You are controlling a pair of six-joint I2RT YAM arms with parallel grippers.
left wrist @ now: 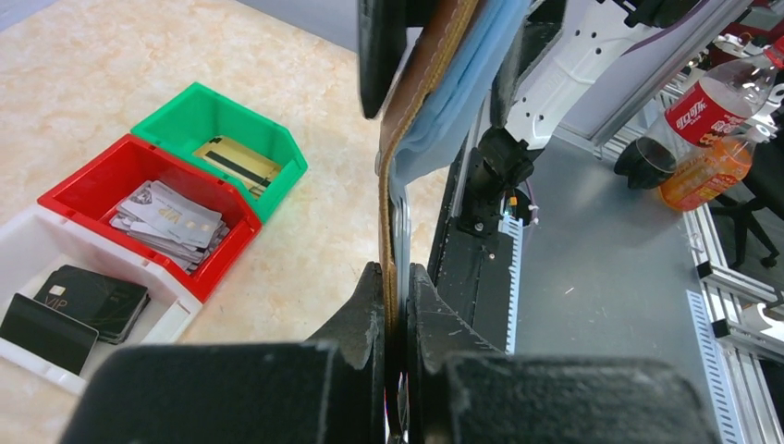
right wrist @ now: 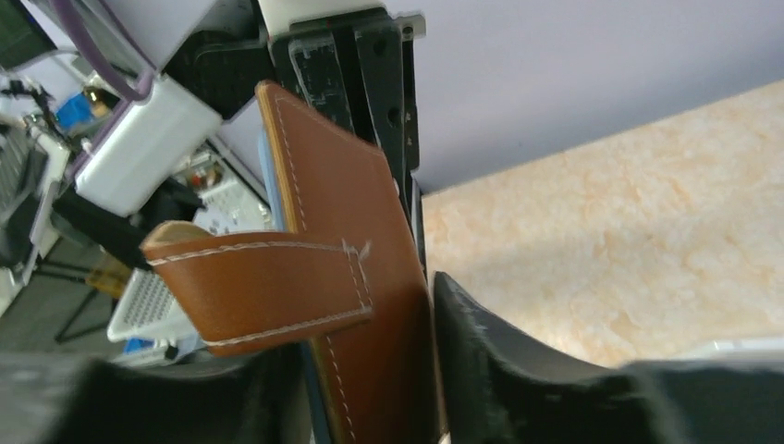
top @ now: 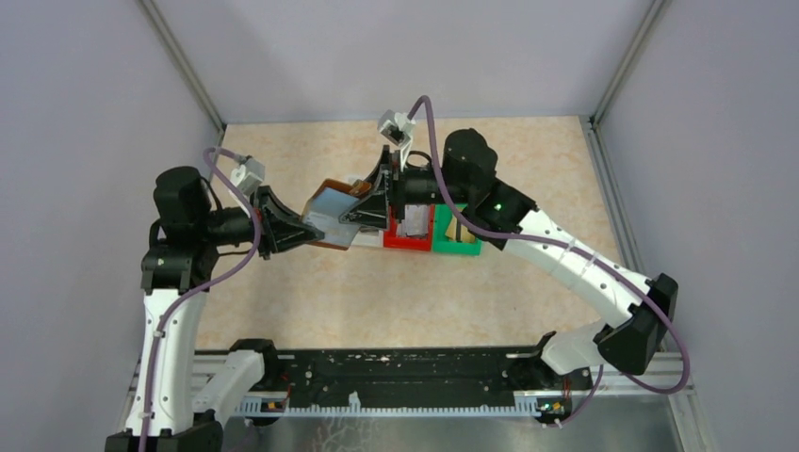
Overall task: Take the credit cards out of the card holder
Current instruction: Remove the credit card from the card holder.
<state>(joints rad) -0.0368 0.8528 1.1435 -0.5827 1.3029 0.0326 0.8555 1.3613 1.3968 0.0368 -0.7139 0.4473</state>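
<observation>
At both ends of the card holder [top: 332,209], the left gripper [top: 300,229] has its jaws closed narrow on the brown cover and the right gripper's jaws are still closing, and the holder hangs spread between them, bluish sleeves showing, near the red bin [top: 407,242]. The white bin [left wrist: 23,242] holds black credit cards [left wrist: 88,301], the red bin silvery cards [left wrist: 171,217], the green bin [left wrist: 185,106] a gold card [left wrist: 236,162]

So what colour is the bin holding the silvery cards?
That bin is red, clearest in the left wrist view.
</observation>
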